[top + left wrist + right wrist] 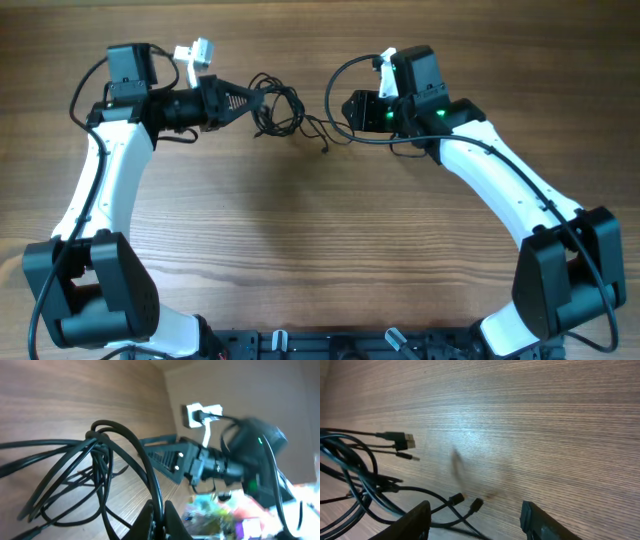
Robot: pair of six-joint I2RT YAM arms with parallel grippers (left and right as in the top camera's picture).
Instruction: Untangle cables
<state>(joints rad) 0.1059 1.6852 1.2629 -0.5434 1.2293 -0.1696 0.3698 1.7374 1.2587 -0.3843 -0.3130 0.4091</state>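
Note:
The cables (pixel 278 108) are a knot of thin black cords held up above the wooden table between my two arms, with loose strands (pixel 322 132) trailing right. My left gripper (pixel 246 98) is shut on one loop of the knot. In the left wrist view its fingertips (pixel 150 521) pinch that cord, and the other cable loops (pixel 95 460) fan out to the left. My right gripper (pixel 352 110) stands open just right of the loose ends. In the right wrist view its gripper (pixel 477 525) has two small plug ends (pixel 476 505) hanging in the air between its fingers, and a silvery-tipped plug (pixel 405 440) hangs farther left.
Thick black wires (pixel 340 75) loop off the right arm near its wrist. In the left wrist view the right arm (pixel 200 460) faces me across the table, close to the knot. Bare wooden table (pixel 320 230) lies in front of the cables.

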